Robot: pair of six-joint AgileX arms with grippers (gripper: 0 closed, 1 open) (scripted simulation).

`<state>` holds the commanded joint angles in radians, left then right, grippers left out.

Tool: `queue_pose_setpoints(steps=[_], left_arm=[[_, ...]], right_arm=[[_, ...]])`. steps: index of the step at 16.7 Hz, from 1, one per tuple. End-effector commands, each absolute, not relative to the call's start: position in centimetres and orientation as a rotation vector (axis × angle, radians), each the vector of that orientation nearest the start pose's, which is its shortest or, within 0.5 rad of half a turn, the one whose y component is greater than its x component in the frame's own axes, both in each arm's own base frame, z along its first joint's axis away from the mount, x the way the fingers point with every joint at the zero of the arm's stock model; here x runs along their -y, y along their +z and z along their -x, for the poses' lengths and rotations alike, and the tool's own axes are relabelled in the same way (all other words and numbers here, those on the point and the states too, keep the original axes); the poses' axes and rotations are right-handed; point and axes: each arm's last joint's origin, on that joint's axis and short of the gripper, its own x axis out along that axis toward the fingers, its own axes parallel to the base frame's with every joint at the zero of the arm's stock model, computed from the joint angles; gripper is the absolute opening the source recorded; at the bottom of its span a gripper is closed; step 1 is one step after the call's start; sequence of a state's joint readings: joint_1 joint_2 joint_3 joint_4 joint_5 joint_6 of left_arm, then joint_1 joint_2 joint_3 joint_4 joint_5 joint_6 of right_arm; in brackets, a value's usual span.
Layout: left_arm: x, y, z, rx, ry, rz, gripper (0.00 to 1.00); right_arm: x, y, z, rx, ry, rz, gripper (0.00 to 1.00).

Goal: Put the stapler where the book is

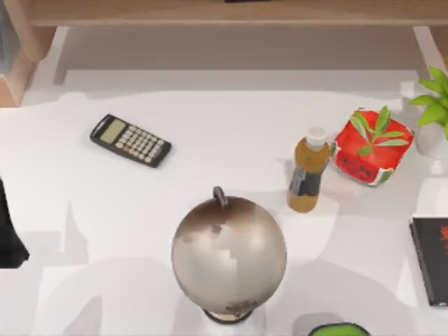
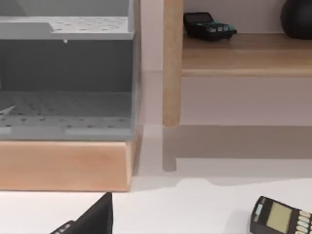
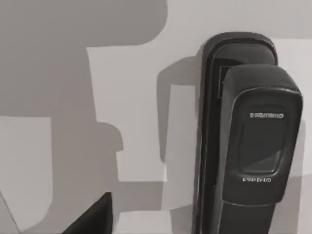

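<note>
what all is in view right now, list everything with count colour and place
calculator: 1, black with pale keys, table's left half
globe: 1, pale grey-brown, front centre
bottle: 1, amber, white cap, right of centre
red pot: 1, green leaves, right of the bottle
book: 1, black with red marks, right edge
green object: 1, cut off at front edge
stapler: 1, black, on the table below the right wrist camera
shelf unit: 1, wooden, behind the table
left arm: 1, dark, left edge

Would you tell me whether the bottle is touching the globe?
Apart. In the top view, bare white table separates the bottle from the globe.
</note>
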<state>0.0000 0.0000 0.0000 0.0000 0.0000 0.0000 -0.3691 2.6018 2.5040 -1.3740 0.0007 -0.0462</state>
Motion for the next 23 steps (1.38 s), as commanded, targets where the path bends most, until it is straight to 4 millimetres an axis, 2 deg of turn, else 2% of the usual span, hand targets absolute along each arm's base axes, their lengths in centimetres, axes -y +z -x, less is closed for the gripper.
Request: queue_pose_setpoints(steps=[11,15,23], left_arm=[[0.1,16.0,-10.6,0.0,0.0,0.0,1.0],[0.1,16.0,-10.6,0.0,0.0,0.0,1.0],[0.1,16.0,-10.6,0.0,0.0,0.0,1.0]], right_arm=[[17.5,13.6,-48.5,-1.457,-0.248,-0.228,1.0],[17.5,13.5,-48.5,-1.458,-0.248,-0.228,1.0],[17.5,13.5,-48.5,-1.458,-0.248,-0.228,0.4]])
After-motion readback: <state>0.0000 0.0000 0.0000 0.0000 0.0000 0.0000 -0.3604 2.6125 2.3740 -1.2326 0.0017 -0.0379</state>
